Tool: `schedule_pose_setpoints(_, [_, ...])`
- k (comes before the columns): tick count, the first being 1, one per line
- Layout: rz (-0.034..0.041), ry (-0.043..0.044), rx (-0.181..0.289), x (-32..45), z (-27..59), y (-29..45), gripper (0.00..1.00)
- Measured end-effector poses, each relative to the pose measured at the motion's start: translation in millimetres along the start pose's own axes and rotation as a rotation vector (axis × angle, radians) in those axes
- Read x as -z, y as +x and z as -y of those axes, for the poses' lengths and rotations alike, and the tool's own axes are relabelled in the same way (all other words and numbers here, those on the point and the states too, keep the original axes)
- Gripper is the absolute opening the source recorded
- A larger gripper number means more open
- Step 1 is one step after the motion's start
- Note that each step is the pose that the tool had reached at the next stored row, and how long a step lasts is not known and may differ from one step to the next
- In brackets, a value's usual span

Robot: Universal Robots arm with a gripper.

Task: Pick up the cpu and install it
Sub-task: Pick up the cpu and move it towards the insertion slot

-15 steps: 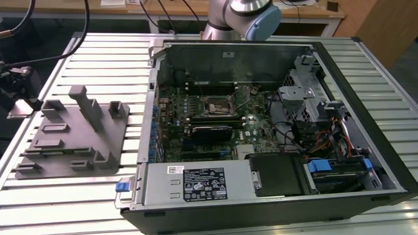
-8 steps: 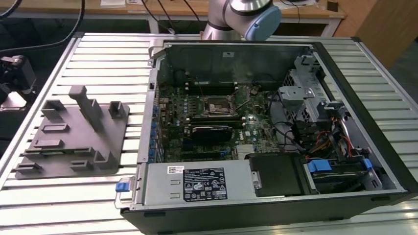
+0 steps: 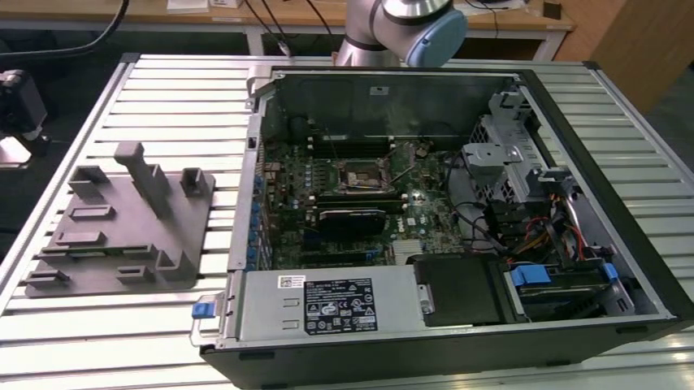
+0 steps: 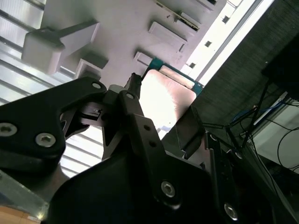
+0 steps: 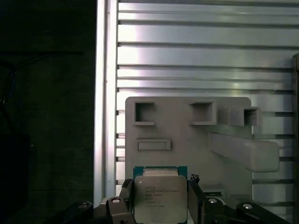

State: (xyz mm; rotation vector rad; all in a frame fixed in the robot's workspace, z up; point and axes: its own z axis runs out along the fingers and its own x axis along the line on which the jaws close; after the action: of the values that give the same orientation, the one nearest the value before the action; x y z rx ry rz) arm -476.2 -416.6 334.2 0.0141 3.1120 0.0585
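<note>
The cpu (image 5: 159, 199), a pale metal square on a green-edged board, sits between the black fingers (image 5: 125, 193) of my gripper (image 5: 160, 189), which is shut on it. It hangs well above the grey fixture plate (image 5: 187, 140), by the plate's left side. In the second wrist view the cpu (image 4: 166, 95) shows bright between the two black finger links, with my gripper (image 4: 163, 100) closed on its opposite edges. The exterior view has the black socket frame (image 3: 358, 177) on the motherboard inside the open computer case (image 3: 639, 268), to the right of the fixture plate (image 3: 119, 236).
The arm's grey and blue joint (image 3: 418, 28) stands behind the case. The case and fixture rest on a ribbed metal table (image 3: 130, 333). Upright fixture blocks (image 3: 141, 175) rise from the plate. A power supply (image 3: 325, 305), drive bays and cables (image 3: 542, 236) crowd the case's near and right sides.
</note>
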Motion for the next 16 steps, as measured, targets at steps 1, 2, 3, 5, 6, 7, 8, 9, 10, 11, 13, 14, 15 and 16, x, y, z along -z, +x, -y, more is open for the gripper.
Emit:
schedule_pose_setpoints(1, [0.0003, 0.0, 0.0, 3.1, -0.2, -0.1, 0.55])
schedule_pose_setpoints(2, [0.0005, 0.0, 0.0, 6.2, -0.4, -0.2, 0.55])
schedule_pose_setpoints(3, [0.0007, 0.0, 0.0, 9.4, -0.6, -0.3, 0.55])
schedule_pose_setpoints(5, [0.0013, 0.0, 0.0, 15.7, -1.0, -0.5, 0.55])
schedule_pose_setpoints(6, [0.0016, 0.0, 0.0, 18.6, -1.2, -0.5, 0.55])
schedule_pose_setpoints(7, [0.0018, 0.0001, 0.0, 21.7, -1.3, -0.6, 0.55])
schedule_pose_setpoints(8, [0.0022, -0.0001, 0.0, 24.6, -1.5, -0.7, 0.55])
schedule_pose_setpoints(9, [0.0024, 0.0, 0.0, 27.6, -1.7, -0.8, 0.55])
schedule_pose_setpoints(10, [0.0027, 0.0, 0.0, 30.6, -1.9, -0.9, 0.55])
schedule_pose_setpoints(11, [0.0029, 0.0, 0.0, 33.6, -2.1, -1.0, 0.55])
schedule_pose_setpoints(13, [0.0036, -0.0001, 0.0, 39.9, -2.6, -1.1, 0.55])
schedule_pose_setpoints(14, [0.0039, -0.0001, 0.0, 42.8, -2.7, -1.2, 0.55])
schedule_pose_setpoints(15, [0.0041, 0.0, 0.0, 45.5, -3.0, -1.3, 0.55])
schedule_pose_setpoints(16, [0.0046, 0.0, 0.0, 47.7, -3.1, -1.4, 0.55])
